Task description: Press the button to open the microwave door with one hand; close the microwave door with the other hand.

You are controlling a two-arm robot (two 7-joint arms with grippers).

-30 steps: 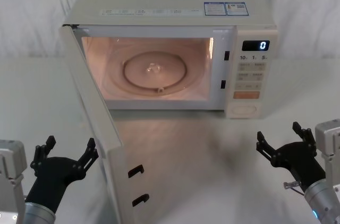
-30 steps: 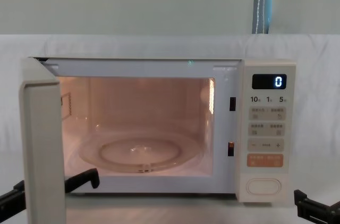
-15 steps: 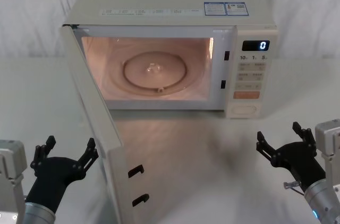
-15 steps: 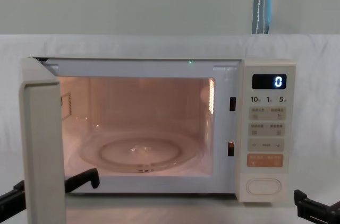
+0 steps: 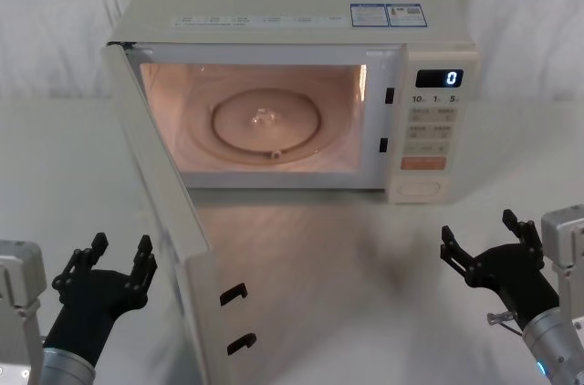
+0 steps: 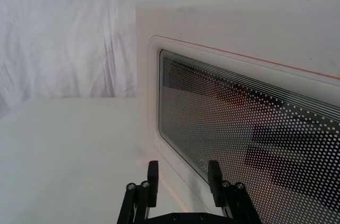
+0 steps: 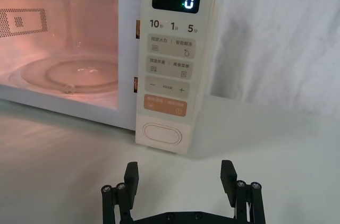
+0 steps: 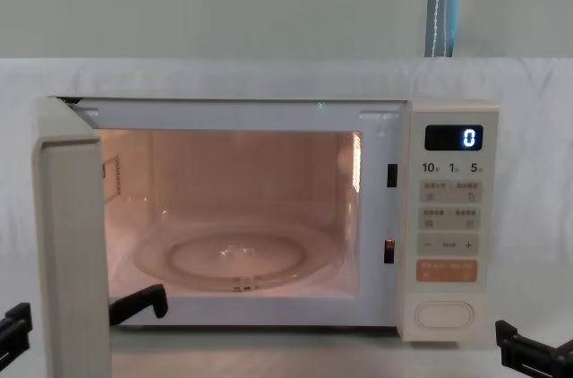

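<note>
Head view: the microwave (image 5: 301,84) sits at the back of the white surface (image 5: 365,257) with the microwave door (image 5: 169,221) swung wide open toward the robot, cavity lit up orange inside. Left pincer (image 5: 105,262) sits low just left of the door's free edge, fingers spread but fairly narrow, holding nothing. Right pincer (image 5: 484,239) is low on the right, well apart from the panel, fingers wide and empty.

Left wrist view: the left pincer (image 6: 183,179) points at the door's outer face (image 6: 255,128), right by the corner of the dotted window, not touching.

Right wrist view: the right pincer (image 7: 180,176) is spread wide, and the button (image 7: 162,133) sits beyond it at the bottom of the panel, under the orange key (image 7: 166,106).

Chest view: door (image 8: 76,253) edge-on at left, button (image 8: 445,315) bottom right, display (image 8: 453,137) showing 0.
</note>
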